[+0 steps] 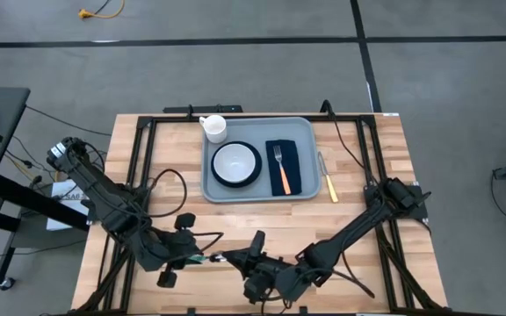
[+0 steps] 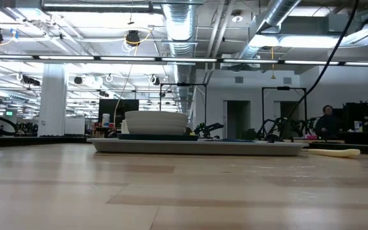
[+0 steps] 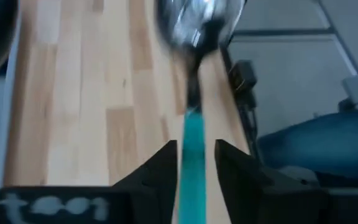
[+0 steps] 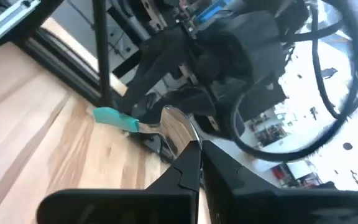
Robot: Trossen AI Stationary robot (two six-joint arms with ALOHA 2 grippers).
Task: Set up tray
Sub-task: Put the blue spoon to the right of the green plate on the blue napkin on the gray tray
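A spoon (image 1: 215, 257) with a teal handle and a shiny bowl hangs level near the table's near edge, between my two grippers. My left gripper (image 1: 196, 256) is opening around its handle. My right gripper (image 1: 242, 260) faces it from the right, its fingers (image 4: 188, 167) close together at the spoon's bowl (image 4: 174, 124). The grey-blue tray (image 1: 306, 132) lies flat at the far middle of the table. It carries a white mug (image 1: 214, 128), a dark-rimmed white bowl (image 1: 235, 163) and a navy napkin (image 1: 292, 167) with an orange-handled fork (image 1: 280, 168) on it. My left gripper is letting go of the spoon's teal handle (image 3: 194, 127), still between its two fingers. The handle runs along the fingers, and the bowl (image 3: 197, 25) points away toward the right arm. The spoon sits level above the wood. My right gripper's fingertips stand at the rim of the spoon's bowl (image 4: 191, 134), coming from the table's right. They pinch it.
A yellow-handled knife (image 1: 328, 180) lies on the wood just right of the tray. Black frame rails (image 1: 134, 167) run along both table sides. Bare wood spreads between the tray and the grippers. A person (image 2: 328, 121) sits far back in the room.
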